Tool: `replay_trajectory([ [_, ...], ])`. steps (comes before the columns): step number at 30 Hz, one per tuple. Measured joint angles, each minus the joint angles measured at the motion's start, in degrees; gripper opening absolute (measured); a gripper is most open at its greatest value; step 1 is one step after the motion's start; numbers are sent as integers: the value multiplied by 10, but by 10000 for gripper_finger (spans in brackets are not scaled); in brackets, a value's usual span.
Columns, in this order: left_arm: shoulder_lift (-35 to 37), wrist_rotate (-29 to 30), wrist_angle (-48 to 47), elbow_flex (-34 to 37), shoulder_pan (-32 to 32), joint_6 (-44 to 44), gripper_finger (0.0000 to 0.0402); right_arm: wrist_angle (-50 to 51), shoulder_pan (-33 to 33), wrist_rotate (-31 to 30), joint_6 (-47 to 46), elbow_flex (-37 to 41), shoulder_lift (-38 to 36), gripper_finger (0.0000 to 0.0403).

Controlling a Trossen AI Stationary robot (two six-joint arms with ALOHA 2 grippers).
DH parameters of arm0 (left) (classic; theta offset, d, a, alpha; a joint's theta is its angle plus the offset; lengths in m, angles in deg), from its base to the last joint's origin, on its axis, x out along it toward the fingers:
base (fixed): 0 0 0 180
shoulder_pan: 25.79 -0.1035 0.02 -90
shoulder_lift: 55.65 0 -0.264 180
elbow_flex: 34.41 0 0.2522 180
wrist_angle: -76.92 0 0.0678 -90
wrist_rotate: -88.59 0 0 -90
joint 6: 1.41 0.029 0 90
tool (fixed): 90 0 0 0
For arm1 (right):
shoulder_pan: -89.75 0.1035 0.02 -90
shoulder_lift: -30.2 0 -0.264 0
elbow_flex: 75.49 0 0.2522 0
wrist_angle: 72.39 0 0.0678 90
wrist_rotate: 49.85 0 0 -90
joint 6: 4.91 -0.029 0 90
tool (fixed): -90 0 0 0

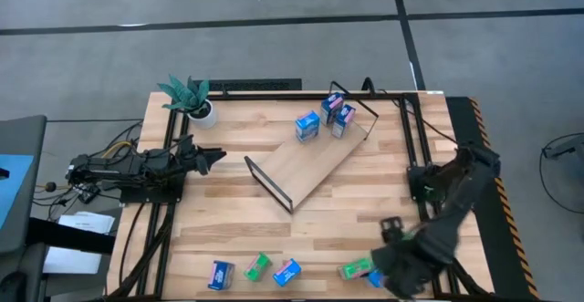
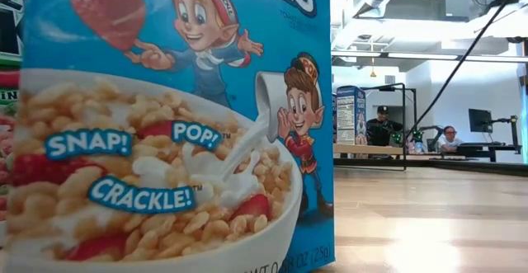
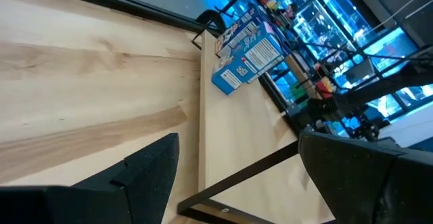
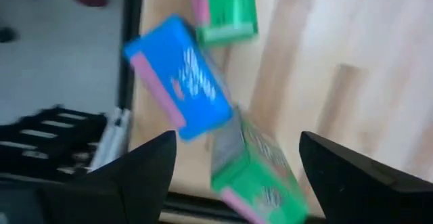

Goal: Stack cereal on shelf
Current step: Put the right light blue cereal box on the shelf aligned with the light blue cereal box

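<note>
The shelf (image 1: 306, 163), a light-wood board with black wire ends, lies slanted at mid-table. Three cereal boxes stand on its far right end, a blue one (image 1: 307, 126) foremost; the same box (image 3: 247, 51) shows in the left wrist view. More blue and green boxes lie along the near edge (image 1: 258, 266). My right gripper (image 1: 394, 258) hovers open over the near-right cluster: a blue box (image 4: 183, 82), a green one (image 4: 226, 7) beyond it, and another green one (image 4: 257, 170) between the fingers, untouched. My left gripper (image 1: 217, 156) waits open, left of the shelf (image 3: 237, 136).
A potted plant (image 1: 192, 99) stands at the far left corner. A blue cereal box (image 2: 173, 116) stands right before the low camera and hides most of that view. Black frame rails run along the table's right side (image 1: 411, 147). Bare wood lies between the shelf and the near row.
</note>
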Motion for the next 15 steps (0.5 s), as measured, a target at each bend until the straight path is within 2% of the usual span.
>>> replay_trajectory([
  [3,0,0,1,0,0,-10,293,14,26,-16,-40,0,-7,345],
  [6,0,1,1,0,0,-15,293,3,36,-41,-40,1,-7,345],
  [9,0,3,1,0,0,-16,293,-48,42,-79,-23,35,-15,344],
  [13,0,3,1,0,0,-25,293,-157,57,-80,-49,113,-46,341],
  [15,0,2,1,0,0,-32,293,-178,66,-81,-77,133,-62,341],
])
